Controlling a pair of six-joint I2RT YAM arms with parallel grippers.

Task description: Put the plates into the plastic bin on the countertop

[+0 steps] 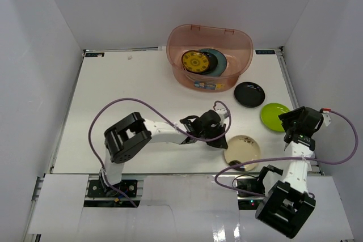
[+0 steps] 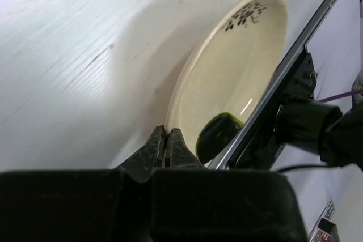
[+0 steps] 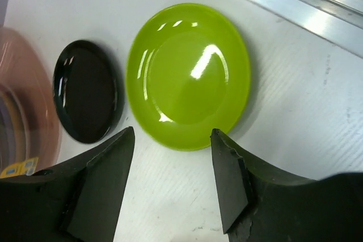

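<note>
The reddish-brown plastic bin point(image 1: 210, 38) stands at the back of the white countertop point(image 1: 130, 89). It holds a yellow-black patterned plate point(image 1: 195, 62) on a dark teal plate point(image 1: 218, 63). A glossy black plate point(image 1: 249, 94), a lime green plate point(image 1: 274, 117) and a cream plate point(image 1: 242, 152) lie on the countertop. My left gripper point(image 1: 220, 141) is shut, its tips point(image 2: 167, 138) against the cream plate's point(image 2: 238, 72) near rim. My right gripper point(image 1: 289, 132) is open and empty point(image 3: 173, 160), just short of the lime green plate point(image 3: 190, 75). The black plate point(image 3: 85, 92) lies beside it.
Metal edge rails run along the right side point(image 1: 289, 83) and behind the lime green plate point(image 3: 295, 4). A rail also passes close by the cream plate point(image 2: 289, 66). White walls enclose the table. The bin's wall point(image 3: 22, 100) shows at the left of the right wrist view.
</note>
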